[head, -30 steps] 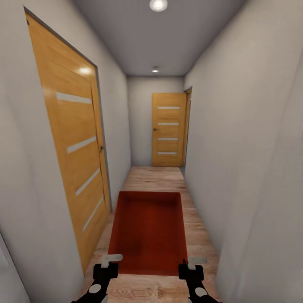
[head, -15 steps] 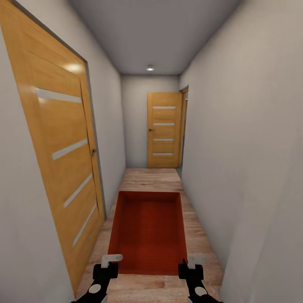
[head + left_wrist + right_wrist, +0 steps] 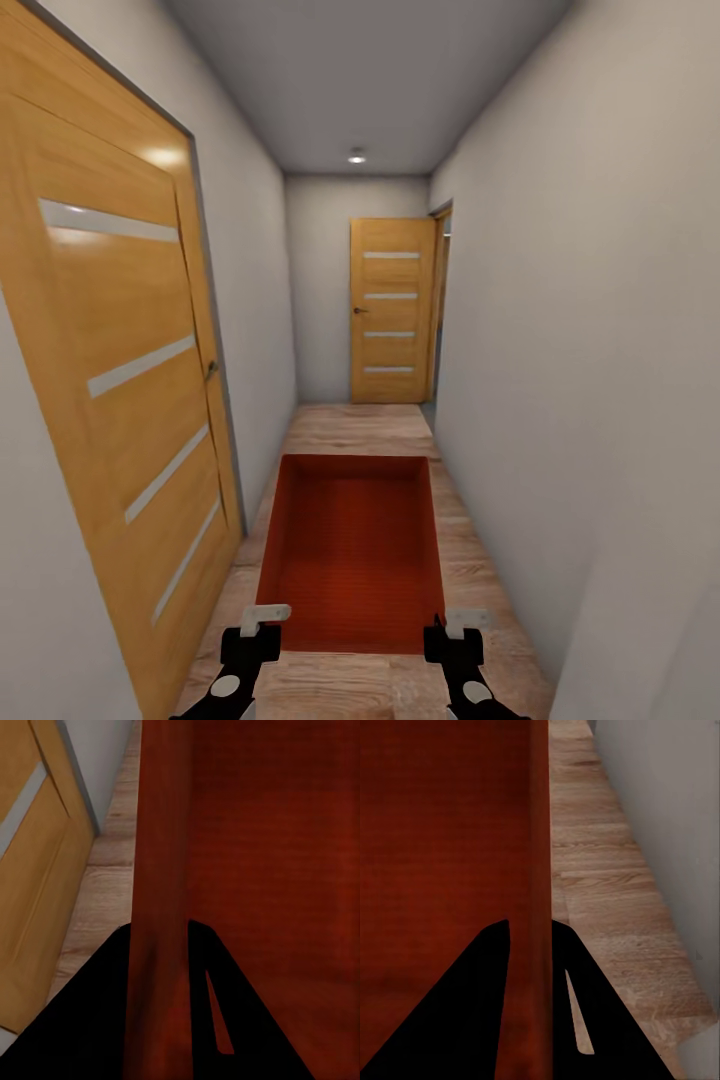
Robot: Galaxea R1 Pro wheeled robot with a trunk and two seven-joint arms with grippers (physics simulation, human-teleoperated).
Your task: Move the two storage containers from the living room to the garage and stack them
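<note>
Nearer now, the side door (image 3: 120, 400) crowds the container (image 3: 350, 550); both claws (image 3: 265, 618) (image 3: 455, 622) pinch its walls.

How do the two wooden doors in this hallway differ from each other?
The near door stands in the left wall and is seen at a steep slant, so it looks very large; the far door stands open against the end of the hallway, faces the camera squarely and looks small. The near door catches a bright glare near its top; the far door is evenly lit. Both are the same orange-brown wood with four pale horizontal strips, and only the near one looks shut.
</note>
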